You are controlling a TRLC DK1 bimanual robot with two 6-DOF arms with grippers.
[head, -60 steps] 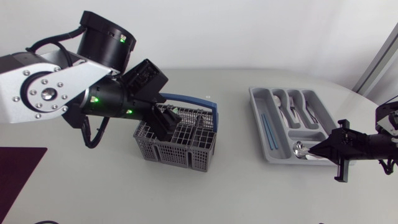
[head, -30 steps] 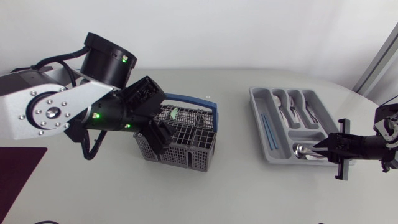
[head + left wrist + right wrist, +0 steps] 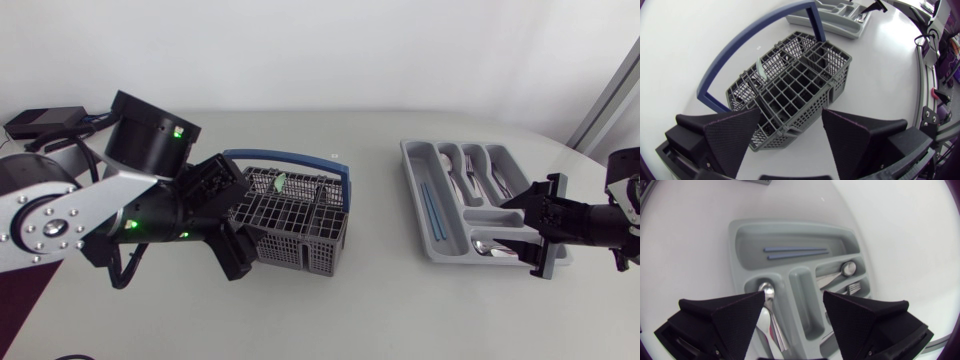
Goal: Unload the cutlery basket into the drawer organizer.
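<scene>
Both arms have drawn back: the left claw [image 3: 234, 258] has come out of the cutlery basket [image 3: 300, 225] to its near corner, released and empty. The right claw [image 3: 520, 228], also spread and empty, has lifted off the spoon [image 3: 484, 244] lying in the drawer organizer [image 3: 411, 178]. That drop looks finished; the pale piece [image 3: 281, 183] is still standing in the basket, well apart from the organizer on the bench [image 3: 380, 300].

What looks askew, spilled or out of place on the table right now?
Nothing stands out. The cutlery basket stands upright, the drawer organizer lies flat, and the cutlery in it sits within its compartments.
</scene>
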